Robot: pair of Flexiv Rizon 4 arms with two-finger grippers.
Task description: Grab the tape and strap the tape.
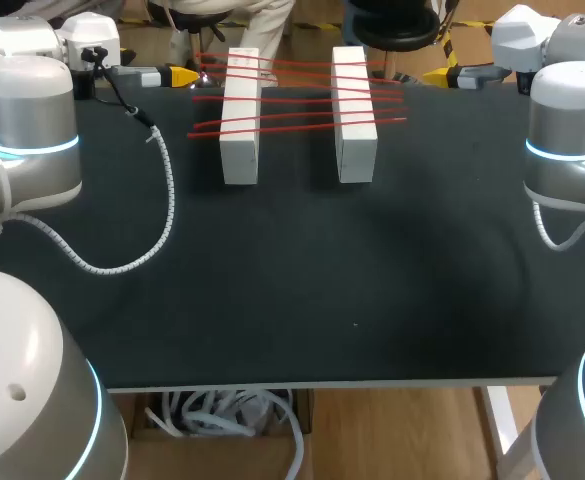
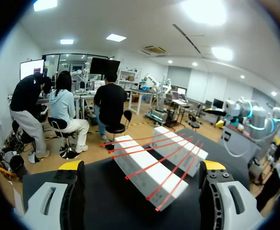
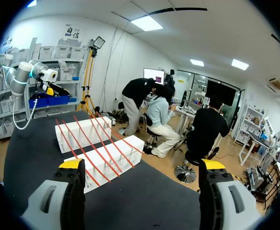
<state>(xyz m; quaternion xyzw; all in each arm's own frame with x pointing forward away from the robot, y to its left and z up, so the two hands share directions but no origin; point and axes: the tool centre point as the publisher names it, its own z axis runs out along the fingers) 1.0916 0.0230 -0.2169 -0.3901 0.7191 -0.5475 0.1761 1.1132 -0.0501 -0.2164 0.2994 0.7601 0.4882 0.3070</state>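
Location: red tape (image 1: 297,95) lies in strips across two white blocks (image 1: 240,130), upper middle of the head frame, on the desk (image 1: 322,290)
Left gripper (image 1: 182,76): upper left, near the strip ends; fingers wide apart, holding nothing
Right gripper (image 1: 435,76): upper right; fingers wide apart, empty
Handling: judged thin, light and limp; best pinched at an end overhanging a block
Views: wrist views show the finger spread; only the head view shows both arms standing off from the blocks

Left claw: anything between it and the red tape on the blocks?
Nothing visible. The open left claw sits beside the red tape and the nearer white block, only bare table between. The coiled cable lies nearer the robot, clear of it.
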